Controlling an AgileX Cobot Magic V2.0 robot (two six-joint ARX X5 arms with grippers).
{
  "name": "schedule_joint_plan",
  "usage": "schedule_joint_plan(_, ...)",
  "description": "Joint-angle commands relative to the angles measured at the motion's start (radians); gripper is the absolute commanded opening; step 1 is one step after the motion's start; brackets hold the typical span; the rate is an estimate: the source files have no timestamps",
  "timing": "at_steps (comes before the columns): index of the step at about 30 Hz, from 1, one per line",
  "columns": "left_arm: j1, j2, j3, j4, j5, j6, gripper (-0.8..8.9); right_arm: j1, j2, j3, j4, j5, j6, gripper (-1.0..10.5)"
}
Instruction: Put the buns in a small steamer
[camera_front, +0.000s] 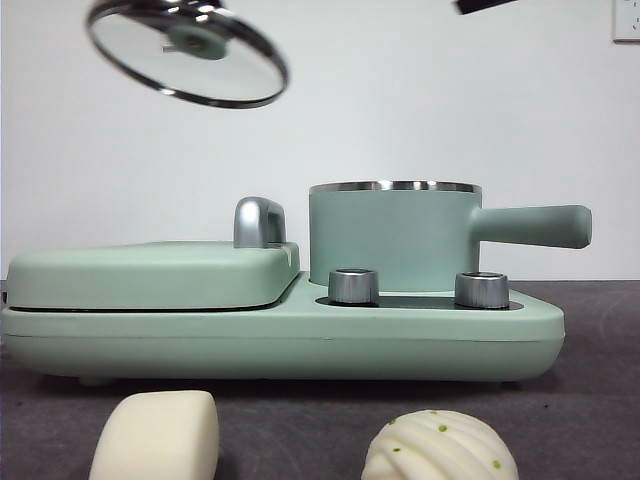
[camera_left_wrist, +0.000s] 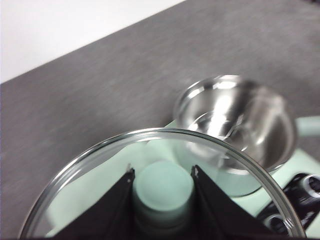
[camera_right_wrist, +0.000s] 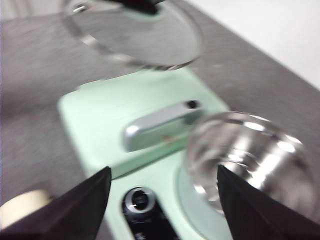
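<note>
The mint-green steamer pot stands open on the appliance base, handle to the right; its steel inside shows empty in the left wrist view and the right wrist view. My left gripper is shut on the green knob of the glass lid, held tilted high at the upper left. The smooth bun and the ridged, green-specked bun lie on the table in front of the appliance. My right gripper is open and empty, high above the appliance; it shows as a black tip.
The flat lidded griddle with a chrome handle fills the appliance's left half. Two steel knobs sit in front of the pot. A white wall stands behind the dark grey table.
</note>
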Motion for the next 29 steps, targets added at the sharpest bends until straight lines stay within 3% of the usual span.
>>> schedule_joint_plan(1,0.032,-0.046,-0.018,0.005,0.000,0.021,0.18,0.083,0.040,0.017,-0.003,0.011,-0.044,3.4)
schedule_joint_plan(15,0.216,-0.185,-0.105,0.005,0.000,0.045,0.17,0.424,0.343,0.017,0.003,0.036,-0.082,3.8)
schedule_joint_plan(29,0.236,-0.185,-0.105,0.026,0.000,0.056,0.17,0.549,0.642,0.017,0.104,0.143,-0.083,4.4)
